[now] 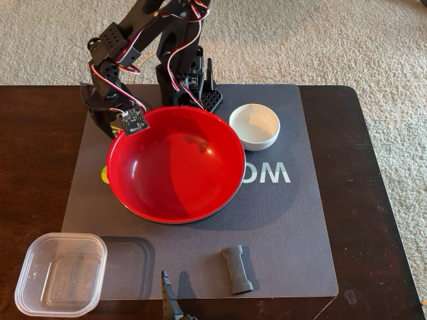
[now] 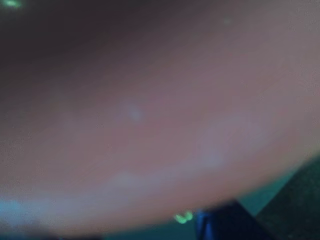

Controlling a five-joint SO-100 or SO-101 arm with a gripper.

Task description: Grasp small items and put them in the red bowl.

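Fixed view: we are seeing the red bowl [image 1: 175, 167] sitting mid-mat, clear tub [image 1: 61, 273] at 7 o'clock, grey spool bar [image 1: 237, 269] at 5 o'clock, the gripper [image 1: 107, 123] dipping at the bowl's 10 o'clock rim, jaw state unreadable; wrist view: we are getting only blurred red.

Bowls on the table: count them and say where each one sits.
2. The red bowl sits mid-mat in the fixed view; the small white bowl is beside its upper-right rim. The blurred wrist view adds none; no others show.

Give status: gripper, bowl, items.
Gripper hidden behind red bowl rim, state unclear. Bowl empty. Clear tub and grey spool bar on the mat near front edge. White bowl beside red.
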